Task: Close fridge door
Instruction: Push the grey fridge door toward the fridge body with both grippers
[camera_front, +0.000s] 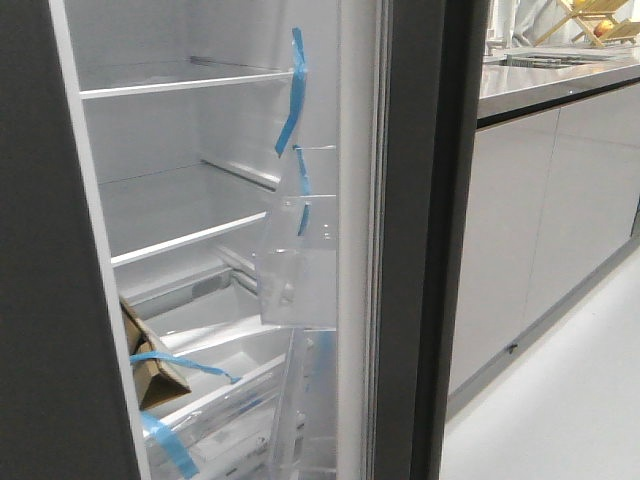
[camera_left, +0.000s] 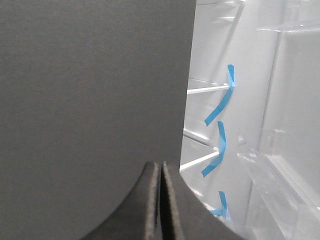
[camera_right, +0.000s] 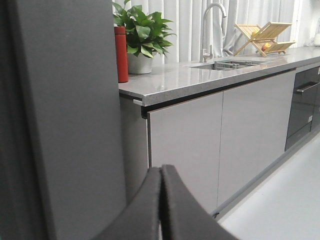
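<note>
The fridge door (camera_front: 425, 200) stands ajar, seen edge-on at the centre of the front view, its dark grey slab toward the kitchen and its white lining toward the open cavity. Clear plastic bins (camera_front: 298, 270) hang on that lining, with blue tape strips (camera_front: 292, 90) fixed over them. Inside the cavity, white shelves (camera_front: 180, 88) sit one above another, and a brown cardboard piece (camera_front: 150, 365) lies low down, crossed by more tape. A second plain dark grey panel (camera_front: 40, 280) fills the left side of the front view.

Left tool (camera_left: 161, 200): both fingers pressed together, nothing between them, close to the dark panel's edge, the taped shelves visible beyond. Right tool (camera_right: 161, 205): fingers likewise pressed together and empty, just beside the door's outer face.

To the right runs the counter (camera_right: 200, 80), bearing a potted plant (camera_right: 142, 37), a red bottle (camera_right: 120, 54), a tap (camera_right: 210, 27) and a wooden rack (camera_right: 265, 36), above pale grey cabinet doors (camera_right: 220, 145).
</note>
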